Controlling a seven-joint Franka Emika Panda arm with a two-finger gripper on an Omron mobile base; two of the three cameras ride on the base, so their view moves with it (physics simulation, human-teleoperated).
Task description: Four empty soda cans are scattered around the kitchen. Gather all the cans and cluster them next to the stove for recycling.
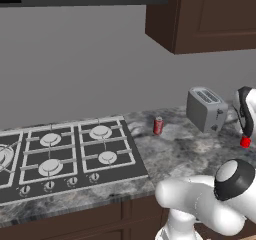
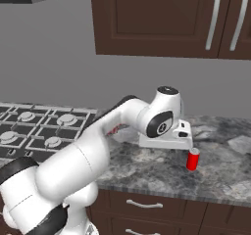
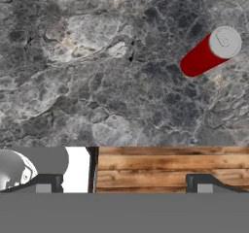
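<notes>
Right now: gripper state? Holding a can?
Gripper: open, holding nothing; it hangs above the counter, and the nearest soda can stands apart from the fingertips.

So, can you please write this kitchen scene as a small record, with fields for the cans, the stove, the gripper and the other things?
cans seen: two, both upright on the counter
can near stove: a little right of the stove
can near gripper: apart, not held
gripper: open, above the counter, beside that can
toaster: at the back of the counter
</notes>
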